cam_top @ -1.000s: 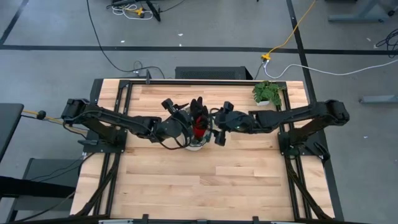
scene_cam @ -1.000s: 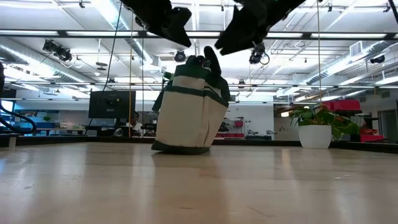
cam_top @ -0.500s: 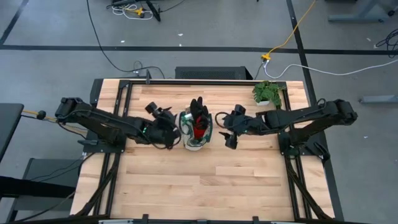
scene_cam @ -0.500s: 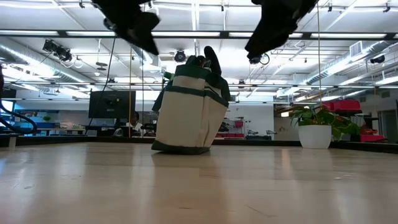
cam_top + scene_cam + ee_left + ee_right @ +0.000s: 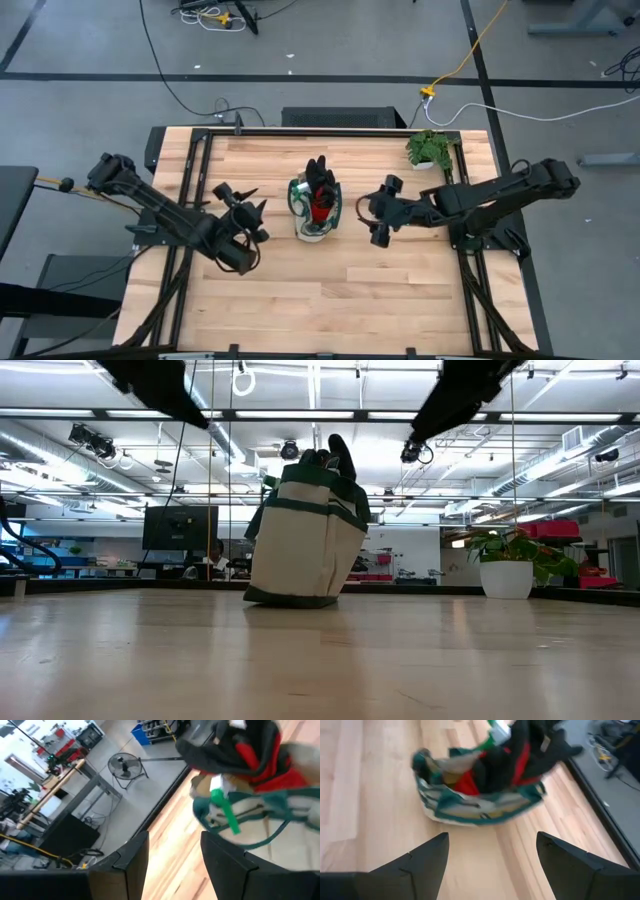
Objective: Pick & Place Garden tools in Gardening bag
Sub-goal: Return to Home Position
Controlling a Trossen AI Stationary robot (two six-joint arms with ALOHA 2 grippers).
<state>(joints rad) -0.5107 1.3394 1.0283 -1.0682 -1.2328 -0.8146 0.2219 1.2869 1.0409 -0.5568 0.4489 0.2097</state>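
Where the wooden bench [image 5: 330,300] fills the middle of the high view, its light planks carry only a few things, all in the far half. The two dark arms reach in from opposite sides and both stop short of the bag.

The left tool [image 5: 242,197] hangs above the bench to the left of the bag, clear of it. Its fingers [image 5: 131,862] are spread, with nothing between them. The right tool [image 5: 375,211] hangs on the bag's other side, also apart from it. Its fingers [image 5: 422,860] are parted wide and likewise empty.

The gardening bag [image 5: 305,540] stands on the bench about midway between the two tools. It is beige canvas with dark green trim, and in the low view it leans a little toward the plant's side. Its mouth is open and stuffed full.

The potted plant [image 5: 505,565], leafy and in a white pot, sits near the far right corner of the bench, well apart from the bag.

The red-and-black gloves [image 5: 320,190] lie in the mouth of the bag, with black fingers sticking up above the rim. Beside them the green spray bottle [image 5: 224,810] shows at the bag's opening, its white top just visible against the gloves. I cannot make out any other tools inside.
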